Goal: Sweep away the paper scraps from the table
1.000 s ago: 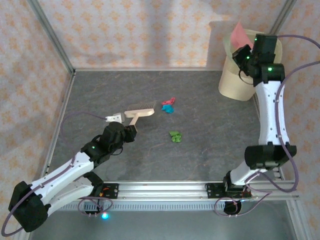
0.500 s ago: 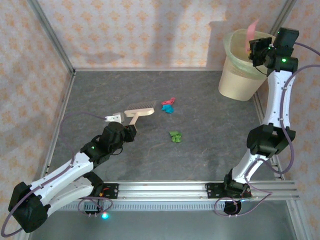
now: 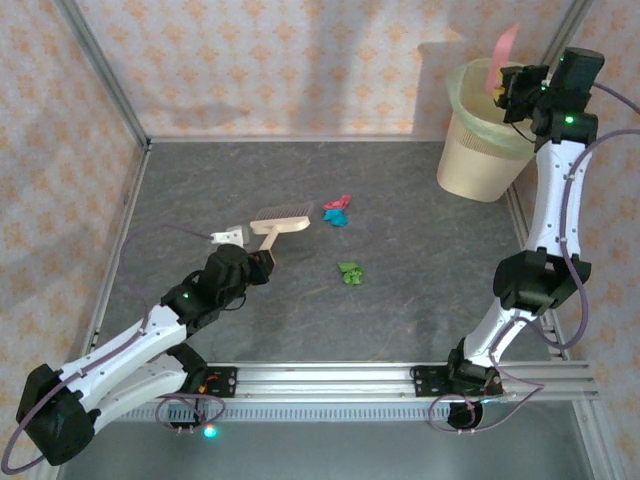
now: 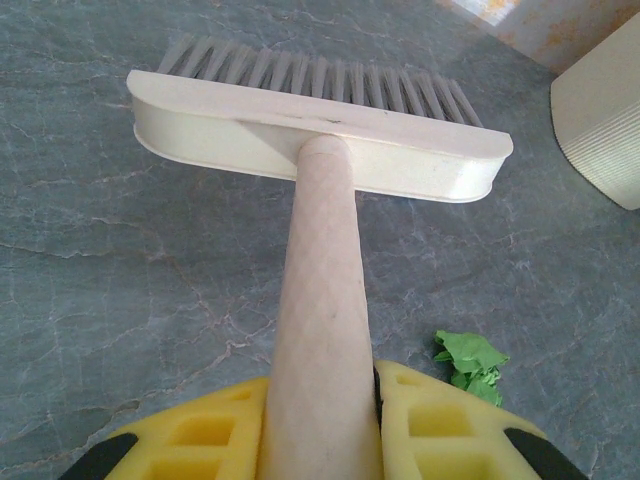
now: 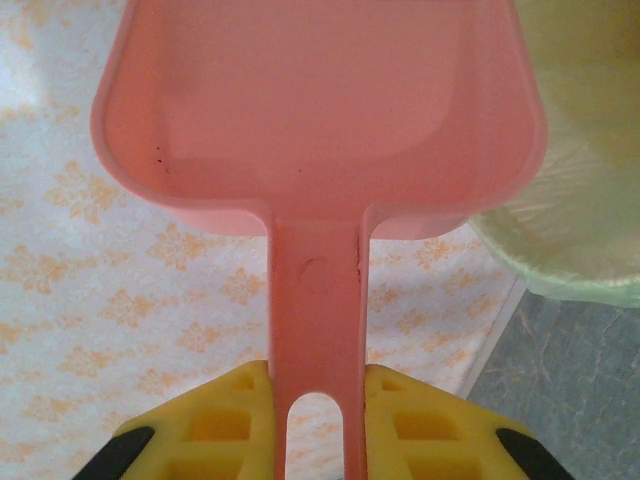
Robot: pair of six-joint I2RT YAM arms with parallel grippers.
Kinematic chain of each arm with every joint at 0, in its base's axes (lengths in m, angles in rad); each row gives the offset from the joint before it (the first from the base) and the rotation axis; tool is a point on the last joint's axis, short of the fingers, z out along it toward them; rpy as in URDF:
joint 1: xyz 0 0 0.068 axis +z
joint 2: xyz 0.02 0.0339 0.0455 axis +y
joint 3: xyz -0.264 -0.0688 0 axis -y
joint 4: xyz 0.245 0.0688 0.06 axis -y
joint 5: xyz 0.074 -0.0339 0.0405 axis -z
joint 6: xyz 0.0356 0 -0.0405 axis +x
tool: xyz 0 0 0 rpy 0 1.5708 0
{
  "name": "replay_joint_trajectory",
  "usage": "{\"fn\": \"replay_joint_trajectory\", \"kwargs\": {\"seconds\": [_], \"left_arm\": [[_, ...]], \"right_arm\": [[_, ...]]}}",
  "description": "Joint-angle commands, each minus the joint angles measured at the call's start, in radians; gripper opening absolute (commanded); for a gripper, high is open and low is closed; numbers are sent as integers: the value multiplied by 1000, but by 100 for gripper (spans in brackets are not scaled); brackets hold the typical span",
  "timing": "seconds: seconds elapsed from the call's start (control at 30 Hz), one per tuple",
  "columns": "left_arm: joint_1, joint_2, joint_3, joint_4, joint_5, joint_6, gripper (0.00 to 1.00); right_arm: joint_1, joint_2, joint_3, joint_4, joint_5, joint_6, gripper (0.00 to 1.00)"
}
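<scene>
My left gripper (image 4: 320,405) pinches the brush (image 4: 318,135) handle. A green scrap (image 3: 350,272) lies near it, red-blue scraps (image 3: 337,212) beyond on the table (image 3: 430,300). Far off, my right gripper (image 5: 315,400) clamps the dustpan (image 5: 320,110) up by the bin (image 3: 480,150); sweeping now would likely scatter scraps uncaught.

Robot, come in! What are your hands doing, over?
Left gripper shut on brush. Right gripper shut on dustpan, up by bin. Paper scraps on table, right of brush.
</scene>
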Motion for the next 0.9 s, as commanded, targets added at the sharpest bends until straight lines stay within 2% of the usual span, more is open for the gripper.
{"fn": "replay_joint_trajectory", "kwargs": {"seconds": [0.0,0.13,0.23,0.33,0.47,0.67,0.87], "left_arm": [[-6,-25,16,39,-31,22,0],[-6,-63,-19,101,1,21,0],[-6,-98,-20,70,-40,24,0],[-6,-128,-18,34,-91,23,0],[-6,-176,-35,2,-172,4,0],[-5,-251,-59,-36,-267,-17,0],[-5,-219,-43,-13,-216,13,0]], "right_arm": [[47,-108,60,-74,51,-170,0],[189,-190,53,-119,79,-329,0],[341,-250,15,-197,144,-503,0],[477,-340,-155,-216,180,-649,0],[606,-469,-441,-199,252,-764,0],[748,-608,-760,-200,372,-809,0],[888,-681,-969,-255,564,-788,0]]}}
